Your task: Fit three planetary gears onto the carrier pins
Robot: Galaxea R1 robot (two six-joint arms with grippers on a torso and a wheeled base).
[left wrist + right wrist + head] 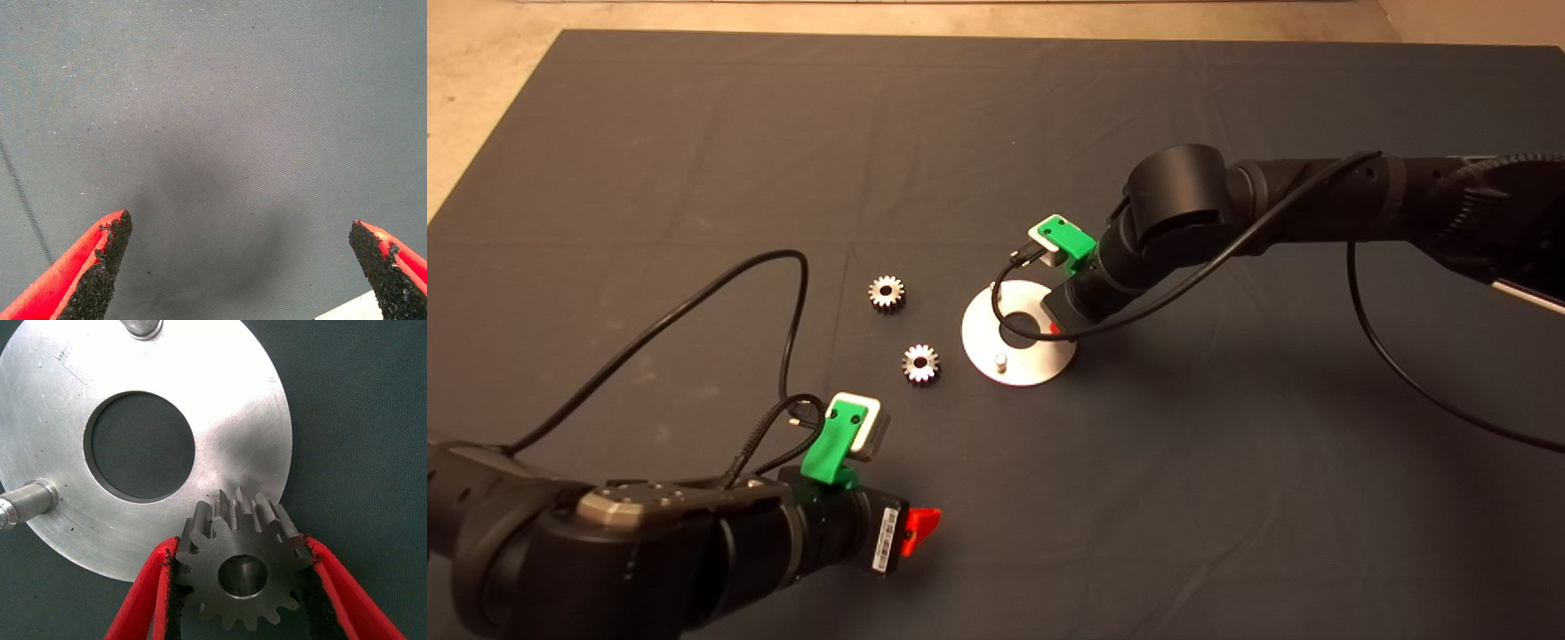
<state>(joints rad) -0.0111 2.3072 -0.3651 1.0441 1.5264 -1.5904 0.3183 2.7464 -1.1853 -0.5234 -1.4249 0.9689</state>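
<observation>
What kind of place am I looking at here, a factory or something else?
Probably a robotics lab or test bench, not a factory line: a dark mat holds only a metal disc with pins, loose gears, and two camera-fitted robot arms.

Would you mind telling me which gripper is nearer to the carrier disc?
Right. The right gripper is over the disc, holding a gear; the left gripper waits apart near the mat's front.

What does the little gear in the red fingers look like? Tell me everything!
The gear is small, silvery steel with pointed teeth all round and a round hole in its middle. The right gripper pinches it between two black pads, held flat over the edge of the shiny disc. Whether a pin sits under it is hidden.
</observation>
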